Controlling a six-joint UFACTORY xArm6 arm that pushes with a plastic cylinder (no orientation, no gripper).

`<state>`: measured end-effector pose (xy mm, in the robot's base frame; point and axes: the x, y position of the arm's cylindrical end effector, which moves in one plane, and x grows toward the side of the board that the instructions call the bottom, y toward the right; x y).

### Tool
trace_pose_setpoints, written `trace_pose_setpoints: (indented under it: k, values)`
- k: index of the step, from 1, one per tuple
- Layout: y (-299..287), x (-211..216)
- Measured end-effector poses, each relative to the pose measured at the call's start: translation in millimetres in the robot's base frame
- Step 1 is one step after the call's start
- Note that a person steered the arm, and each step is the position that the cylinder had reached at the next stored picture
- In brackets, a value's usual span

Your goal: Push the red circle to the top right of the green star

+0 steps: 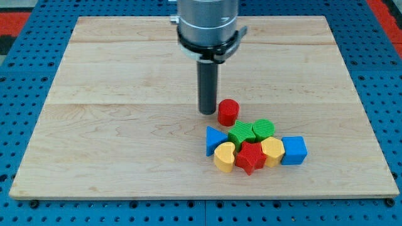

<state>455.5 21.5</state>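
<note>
Red circle point(228, 112) stands upright on the table point(113, 125), round, no long axis. My tip point(207, 112) just to its left, maybe touching. Green star point(240, 134) just below-right. No end effector jaws.

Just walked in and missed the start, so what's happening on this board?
A robot arm is pushing blocks with a dark rod. My tip sits just to the view's left of the red circle, close beside it. The green star lies just below, at the top of a cluster with a green circle, blue triangle and others. The red circle isn't at the star's top right yet.
</note>
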Motion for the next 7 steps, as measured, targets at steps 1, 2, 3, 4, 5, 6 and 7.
trace_pose_setpoints:
  k: [1,2,3,4,5,6,7]
  values:
    - [33.9,-1.3]
    - [61.4,-1.3]
    - [91.0,-1.3]
    - [111.4,0.4]
    - [127.8,3.3]
    - [131.1,15.1]
    - [93.8,16.0]
